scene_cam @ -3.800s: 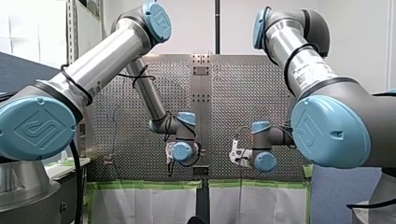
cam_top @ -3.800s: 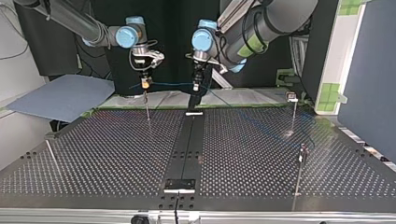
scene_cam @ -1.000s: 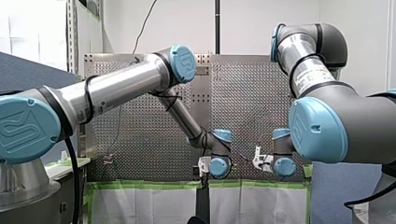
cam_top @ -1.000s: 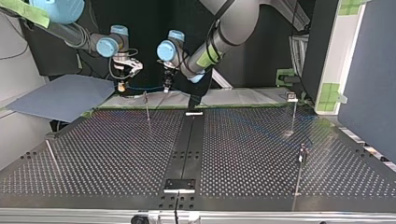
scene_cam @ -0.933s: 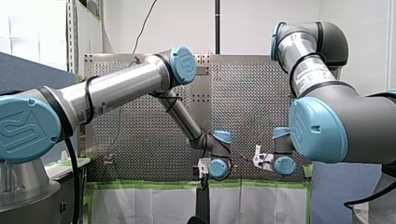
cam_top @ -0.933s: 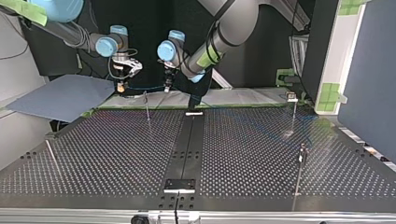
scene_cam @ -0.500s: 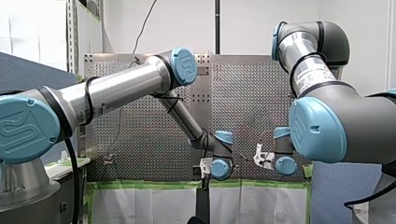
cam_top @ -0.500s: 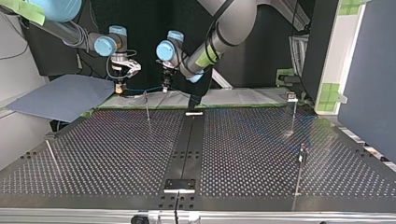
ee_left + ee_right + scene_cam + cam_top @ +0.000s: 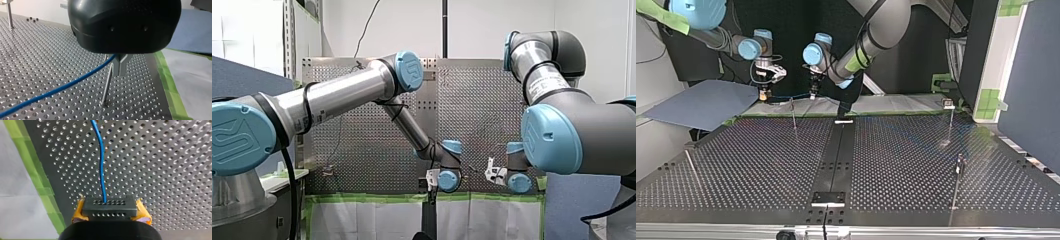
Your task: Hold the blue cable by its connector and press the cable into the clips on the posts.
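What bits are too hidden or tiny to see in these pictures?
1. Left wrist view: the post top, and any clip there, hides behind my left gripper.
2. Right wrist view: the blue cable runs off the edge beyond the connector.
3. Top view: the cable is too thin to trace to any clip.

Front view: far, behind shoulders, facing perforated table (image 9: 362, 150); my left arm (image 9: 337, 95) enters at 9 o'clock, my right arm (image 9: 572, 135) at 3. Top view: opposite, high. Wrist views: close, sharing blue cable (image 9: 65, 85).

Left arm (image 9: 343, 96) near right arm (image 9: 562, 135)
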